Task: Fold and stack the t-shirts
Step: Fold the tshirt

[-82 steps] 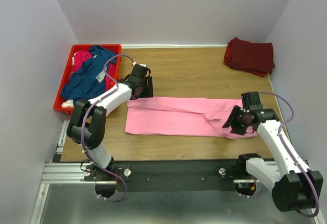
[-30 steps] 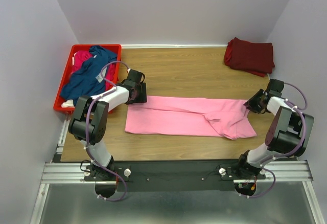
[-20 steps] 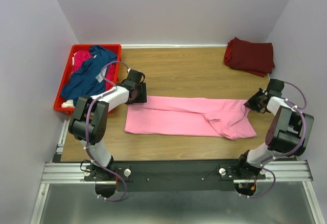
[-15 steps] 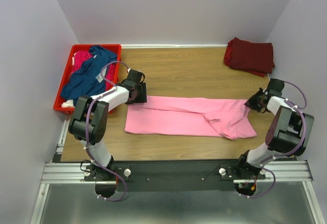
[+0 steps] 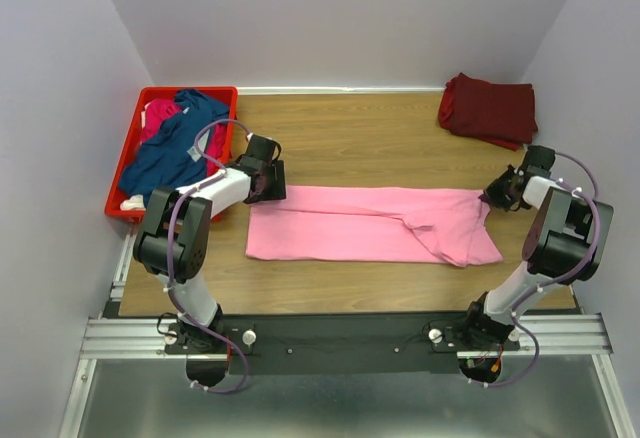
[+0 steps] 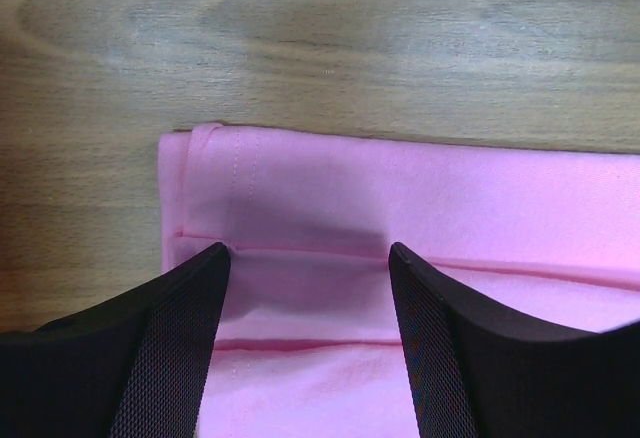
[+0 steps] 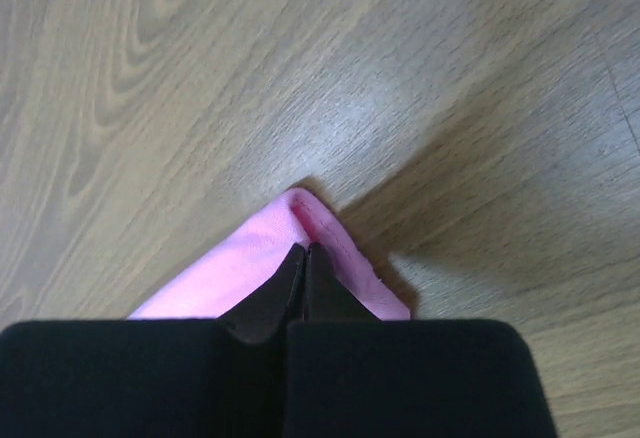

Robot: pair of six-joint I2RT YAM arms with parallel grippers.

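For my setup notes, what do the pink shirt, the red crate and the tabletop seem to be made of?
Pink shirt: soft matte cloth, probably cotton knit; stitched hems, limp folds. Red crate: likely moulded plastic; smooth, even-coloured rim. Tabletop: wood grain with slight sheen; solid or laminate, can't tell.

Setting: robotics lab test cell. Evidence: plain pale walls (image 5: 340, 18) box in a wood-grain table (image 5: 380, 138) on three sides. Left arm (image 5: 215, 190) and right arm (image 5: 560, 243) are bolted on an aluminium rail (image 5: 130, 334) at the near edge, with exposed purple cables (image 5: 203, 140) on both. Contents sparse: pink shirt (image 5: 340, 228), red crate (image 5: 160, 90) of clothes, folded dark red cloth.
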